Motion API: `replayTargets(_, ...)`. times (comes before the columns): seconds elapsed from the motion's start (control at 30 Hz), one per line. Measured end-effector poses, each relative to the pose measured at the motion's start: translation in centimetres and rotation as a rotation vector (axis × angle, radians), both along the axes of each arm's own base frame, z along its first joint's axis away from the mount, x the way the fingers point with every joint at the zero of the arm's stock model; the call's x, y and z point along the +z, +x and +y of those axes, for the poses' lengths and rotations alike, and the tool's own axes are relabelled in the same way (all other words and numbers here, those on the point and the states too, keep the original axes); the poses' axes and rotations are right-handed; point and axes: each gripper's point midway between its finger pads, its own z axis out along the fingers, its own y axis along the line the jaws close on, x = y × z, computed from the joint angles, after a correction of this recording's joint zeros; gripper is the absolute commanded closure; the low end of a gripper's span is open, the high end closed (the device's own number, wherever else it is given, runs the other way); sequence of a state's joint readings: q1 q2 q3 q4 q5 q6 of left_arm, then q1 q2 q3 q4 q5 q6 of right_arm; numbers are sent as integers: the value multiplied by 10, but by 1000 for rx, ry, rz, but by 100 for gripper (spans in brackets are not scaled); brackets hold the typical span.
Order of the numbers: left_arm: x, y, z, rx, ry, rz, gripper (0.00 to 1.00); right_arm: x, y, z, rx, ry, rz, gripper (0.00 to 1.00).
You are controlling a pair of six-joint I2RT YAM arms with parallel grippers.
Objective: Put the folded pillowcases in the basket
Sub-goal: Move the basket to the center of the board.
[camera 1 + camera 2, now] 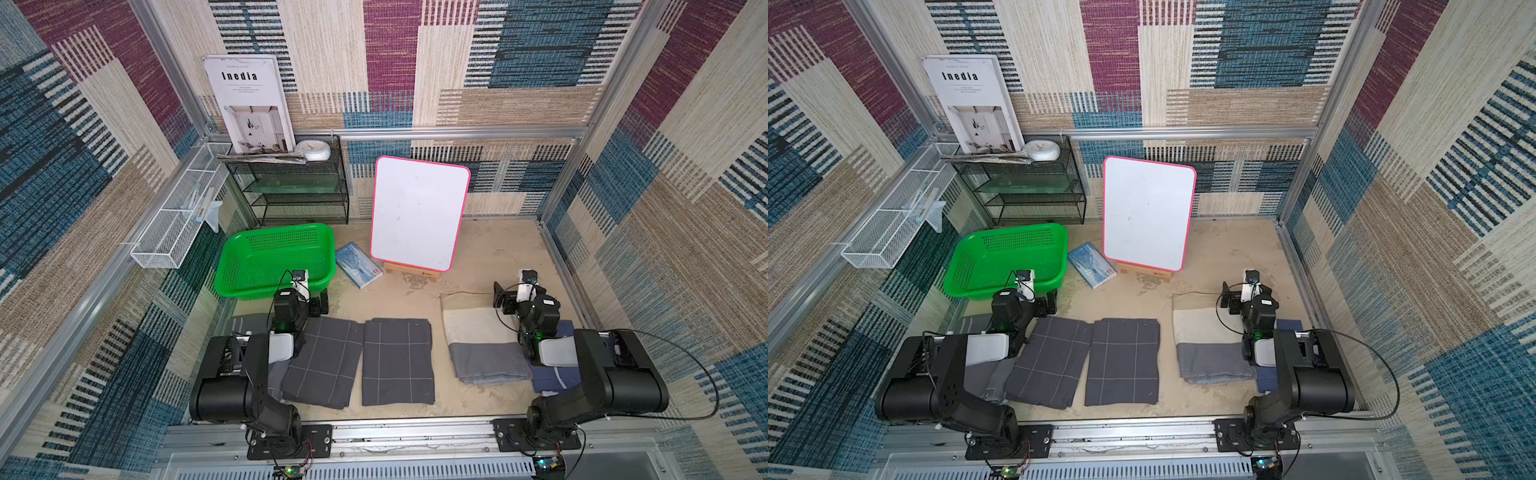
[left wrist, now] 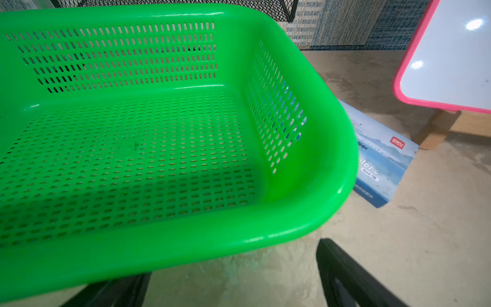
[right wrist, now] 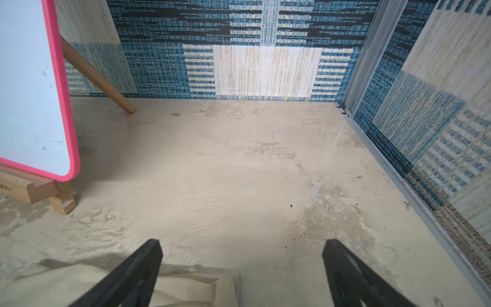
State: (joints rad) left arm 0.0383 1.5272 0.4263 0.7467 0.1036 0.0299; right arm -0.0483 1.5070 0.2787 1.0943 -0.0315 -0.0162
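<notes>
"Inedia" – white book cover [image 1: 248,104]; "5ml" – blue box [image 2: 382,159].

Noted smooth, glossy green plastic on the basket [image 2: 305,231]. Found matt dark-grey cloth in the folded pillowcase [image 1: 397,361], lower centre of frame. Recorded rough, matt, patchy beige finish on the tabletop [image 3: 239,172]. Logged glossy white face and pink plastic-looking rim on the whiteboard [image 3: 32,93], and bare wood in its stand [image 3: 26,188].

Bright, even light; slight wide-angle distortion
</notes>
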Motion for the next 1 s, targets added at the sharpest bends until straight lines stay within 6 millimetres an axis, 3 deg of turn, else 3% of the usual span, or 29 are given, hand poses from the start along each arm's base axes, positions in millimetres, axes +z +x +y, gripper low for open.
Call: replayTargets(1.0, 2, 2, 5, 19, -12, -3, 1, 0, 0, 0, 0, 0, 0, 1)
